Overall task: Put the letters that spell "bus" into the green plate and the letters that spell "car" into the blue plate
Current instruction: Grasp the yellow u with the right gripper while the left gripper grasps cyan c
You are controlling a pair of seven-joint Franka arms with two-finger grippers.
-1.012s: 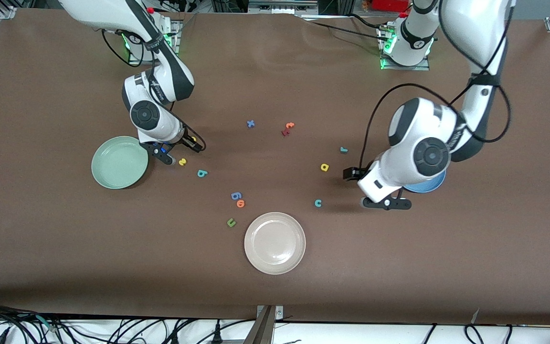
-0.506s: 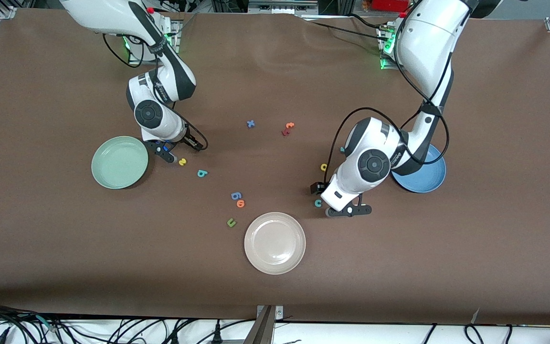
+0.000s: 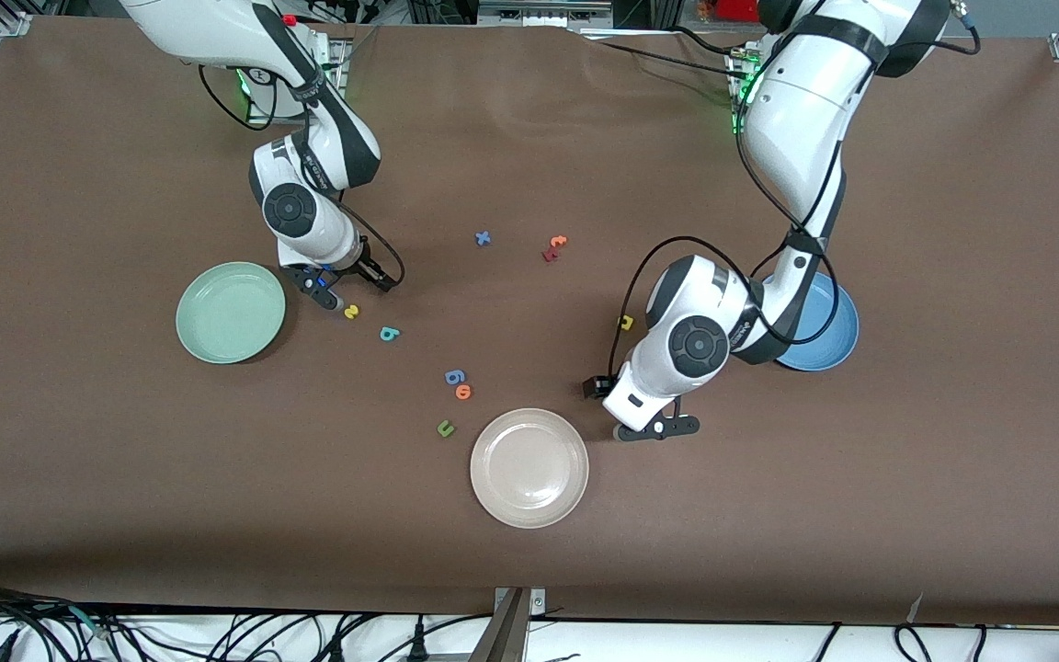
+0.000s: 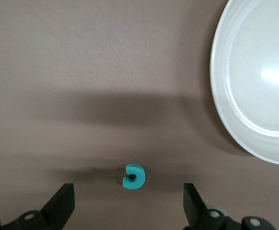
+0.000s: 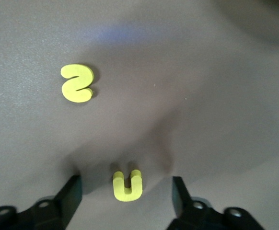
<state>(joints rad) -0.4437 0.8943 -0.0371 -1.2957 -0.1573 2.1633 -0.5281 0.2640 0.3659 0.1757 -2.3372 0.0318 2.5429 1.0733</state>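
My right gripper [image 3: 346,287] [image 5: 125,196] hangs low beside the green plate [image 3: 231,313], open, its fingers on either side of the yellow "u" [image 5: 128,186] without touching it. The yellow "s" [image 3: 351,312] [image 5: 77,83] lies just nearer the camera, and the teal "b" [image 3: 388,334] lies past it toward the left arm's end. My left gripper [image 3: 654,428] [image 4: 128,206] is open wide over the teal "c" [image 4: 133,176], which lies flat between the fingertips. The yellow "a" [image 3: 625,322] peeks out beside the left wrist. The "r" is hidden. The left arm covers part of the blue plate [image 3: 828,322].
A beige-white plate [image 3: 529,468] [image 4: 254,81] sits close to the left gripper, nearer the camera. A blue "6"-like letter [image 3: 455,376], an orange "o" [image 3: 463,392] and a green "u" [image 3: 445,428] lie mid-table. A blue "x" [image 3: 483,238] and orange and dark red letters [image 3: 554,246] lie farther back.
The left arm has swung from over the blue plate toward the beige-white plate, stopping over the "c" and uncovering most of the blue plate. The right hand shifted slightly farther from the camera.
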